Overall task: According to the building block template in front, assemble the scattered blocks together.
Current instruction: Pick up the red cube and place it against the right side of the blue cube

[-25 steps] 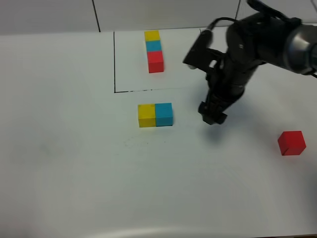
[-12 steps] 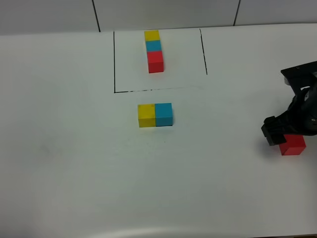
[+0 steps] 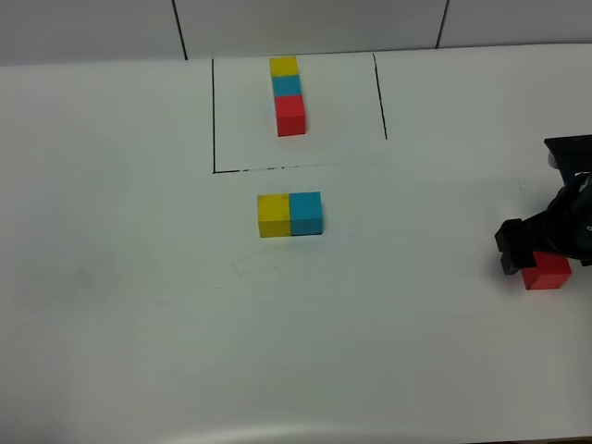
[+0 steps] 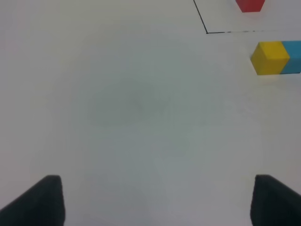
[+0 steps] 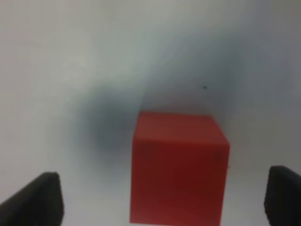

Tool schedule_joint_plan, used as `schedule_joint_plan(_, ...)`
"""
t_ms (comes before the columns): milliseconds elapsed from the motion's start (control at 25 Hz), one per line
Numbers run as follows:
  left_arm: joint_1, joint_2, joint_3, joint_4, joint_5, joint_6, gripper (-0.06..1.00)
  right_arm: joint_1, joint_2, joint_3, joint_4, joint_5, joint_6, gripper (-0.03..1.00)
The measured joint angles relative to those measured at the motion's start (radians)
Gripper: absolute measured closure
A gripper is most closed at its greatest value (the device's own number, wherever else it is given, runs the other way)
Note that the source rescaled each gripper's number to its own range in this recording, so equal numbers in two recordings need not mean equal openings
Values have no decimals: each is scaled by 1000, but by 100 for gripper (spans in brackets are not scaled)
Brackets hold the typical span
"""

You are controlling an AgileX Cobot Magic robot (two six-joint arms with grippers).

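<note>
Smooth white tabletop (image 3: pixel 139 324) bears matte red cube (image 5: pixel 178 165) between parted jaws.

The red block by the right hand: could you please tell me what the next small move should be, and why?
Probably lower the right hand a little and close it on the red block. The hand is open with the block in its gap, not gripped. The yellow block and cyan block already sit joined, lacking only the red end that the template shows.
</note>
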Motion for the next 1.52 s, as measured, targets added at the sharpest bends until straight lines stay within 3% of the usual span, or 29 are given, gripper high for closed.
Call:
schedule_joint_plan(80,0,0,0,0,0,0,10,0,23,0,-1,-9,-2,24)
schedule_joint_plan(160,0,0,0,0,0,0,10,0,32,0,-7,-13,-7,34)
schedule_joint_plan(240,0,0,0,0,0,0,10,0,34,0,-12,-14,-10,58)
schedule_joint_plan(320,0,0,0,0,0,0,10,0,34,0,-18,-14,-12,94)
schedule_joint_plan(480,0,0,0,0,0,0,10,11,34,-5,-55,-3,-43,95)
schedule_joint_plan(560,0,0,0,0,0,0,10,41,34,-26,-101,50,-112,95)
schedule_joint_plan(680,0,0,0,0,0,0,10,121,34,-92,-156,140,-328,95)
schedule_joint_plan(800,0,0,0,0,0,0,10,225,36,-173,-150,178,-598,95)
schedule_joint_plan(960,0,0,0,0,0,0,10,343,80,-326,-98,206,-803,95)
schedule_joint_plan(1160,0,0,0,0,0,0,10,440,220,-546,-48,308,-899,95)
schedule_joint_plan(1520,0,0,0,0,0,0,10,480,396,-779,-41,391,-939,95)
